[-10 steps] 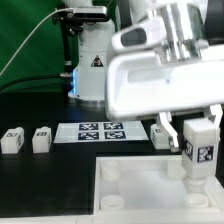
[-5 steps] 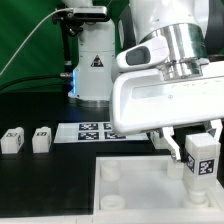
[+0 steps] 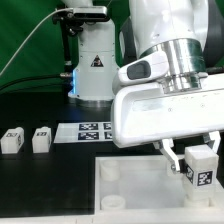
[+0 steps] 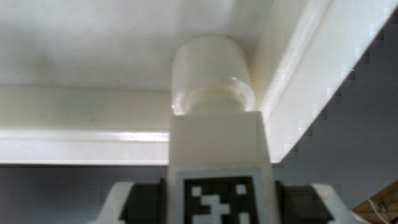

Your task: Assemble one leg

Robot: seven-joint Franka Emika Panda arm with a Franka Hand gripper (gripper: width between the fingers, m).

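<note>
My gripper is shut on a white leg with a black-and-white tag on its face. It holds the leg upright over the near right corner of the large white tray-like piece at the exterior view's right. In the wrist view the leg runs from between my fingers down into the tray's inner corner; a round socket lies close to the corner. Whether it touches the tray I cannot tell. Two more small white legs lie on the black table at the exterior view's left.
The marker board lies flat behind the tray. A white stand with a warning triangle rises at the back. A round socket shows at the tray's corner on the exterior view's left.
My gripper has moved down with the leg, and the arm has shifted slightly to the exterior view's right. The leg now sits lower over the tray's corner.
</note>
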